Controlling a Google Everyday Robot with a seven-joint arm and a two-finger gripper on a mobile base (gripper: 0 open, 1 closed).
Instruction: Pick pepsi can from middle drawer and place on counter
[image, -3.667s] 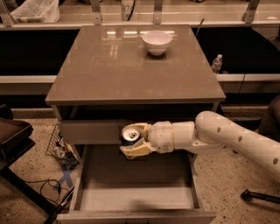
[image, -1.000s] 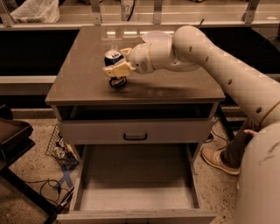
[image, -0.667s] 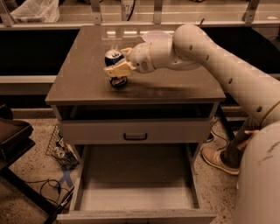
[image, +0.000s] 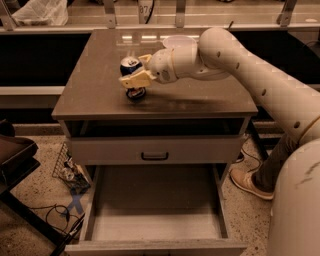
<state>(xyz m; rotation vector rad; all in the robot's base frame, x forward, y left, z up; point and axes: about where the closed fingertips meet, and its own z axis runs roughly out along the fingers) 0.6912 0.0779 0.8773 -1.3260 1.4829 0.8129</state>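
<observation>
- Glossy bench (image: 200, 102) lay beneath the pepsi can (image: 130, 64), left of centre; the middle drawer (image: 155, 215) stood open below.
- End effector (image: 133, 79) was opening around the can; whether its base touched was unclear.
- Best kept upright and released gently.

Pepsi can (image: 131, 65): dark-blue body, silver top, close to upright. It stands at the left-centre area of the worktop (image: 190, 97), its base at surface level; contact with the surface cannot be confirmed. The end effector (image: 133, 71) is above that same area, its jaws opening around the can's mid-body.

Worktop: glossy grey-brown square slab with a thin edge.

Middle drawer (image: 155, 217): grey-beige box, pulled out toward the camera below the worktop, flat floor and low side walls exposed.
</observation>
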